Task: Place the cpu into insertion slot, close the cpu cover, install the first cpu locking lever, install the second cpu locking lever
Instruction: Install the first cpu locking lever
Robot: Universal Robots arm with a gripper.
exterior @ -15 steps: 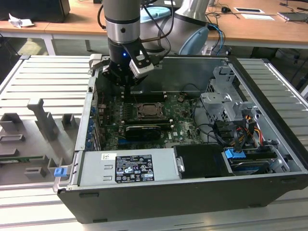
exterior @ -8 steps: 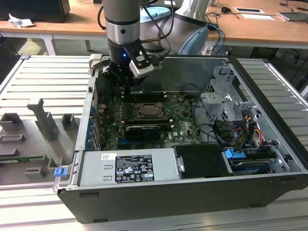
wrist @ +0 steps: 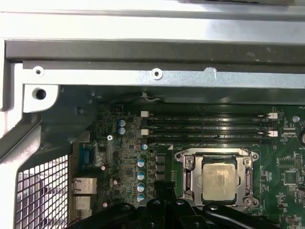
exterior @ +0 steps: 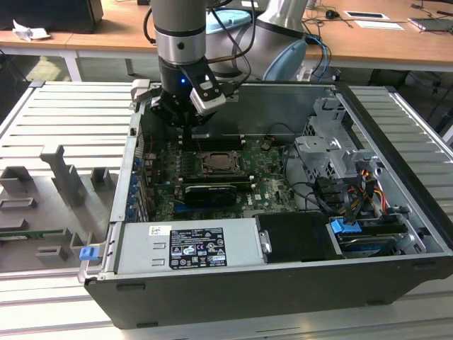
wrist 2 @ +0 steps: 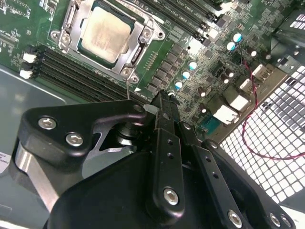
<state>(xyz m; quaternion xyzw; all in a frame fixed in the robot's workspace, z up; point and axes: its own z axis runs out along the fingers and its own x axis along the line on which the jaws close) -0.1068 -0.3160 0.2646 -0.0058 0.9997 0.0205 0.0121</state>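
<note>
I am seeing one cpu lying under one cpu cover (closed), and my pincer, fingers together, is gripping nothing.

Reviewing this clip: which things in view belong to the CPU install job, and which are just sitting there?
Job:
- cpu, seated in the insertion slot
- cpu cover, lying closed around the cpu
- gripper, above the board beside the socket

Bystanders:
- memory slots
- power supply
- drive cage
- red and black wires
</note>
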